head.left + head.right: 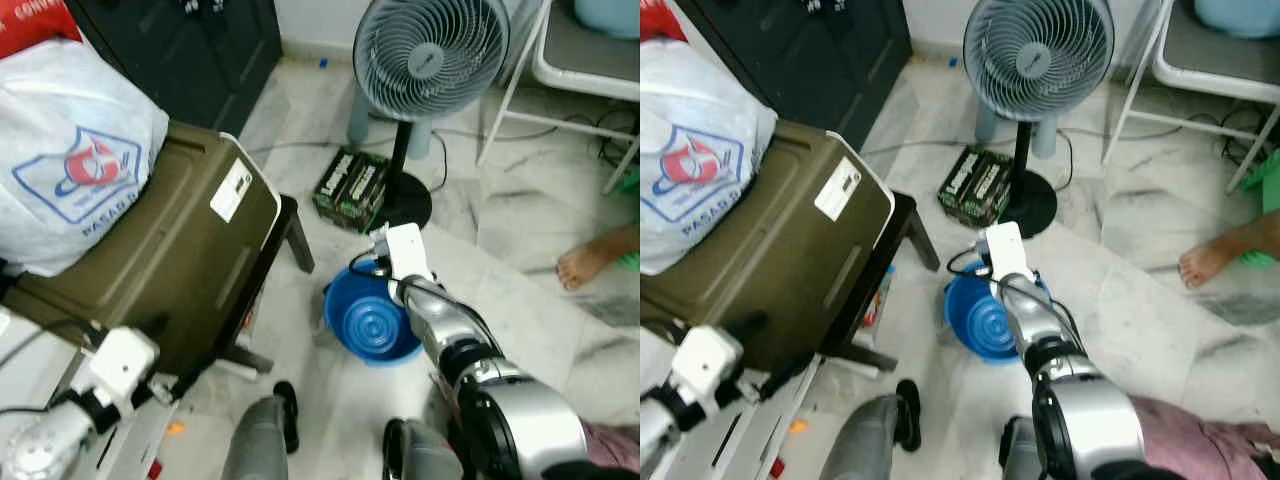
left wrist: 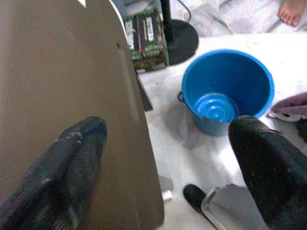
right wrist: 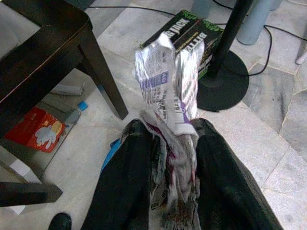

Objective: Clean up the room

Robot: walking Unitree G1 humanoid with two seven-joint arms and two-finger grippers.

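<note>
Pinching a crumpled, glossy printed wrapper (image 3: pixel 168 86) between its two black fingers, right claw (image 3: pixel 168 158) hangs over the round ribbed blue plastic bucket (image 1: pixel 372 325) on the veined marble floor (image 1: pixel 520 270), near a green carton (image 1: pixel 351 186) and pedestal fan (image 1: pixel 430 45); left claw (image 2: pixel 168 158) spread wide beside the smooth olive hard case (image 1: pixel 170 250).

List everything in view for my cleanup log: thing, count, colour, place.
bucket: 1, blue, floor, under right gripper
wrapper: 1, silver-purple, in right gripper
fan: 1, grey, floor, behind bucket
box: 1, black-green, by fan base
case: 1, olive, on dark table
bag: 1, white, on case
foot: 1, a person's, far right
right gripper: shut on wrapper
left gripper: open, beside case
</note>
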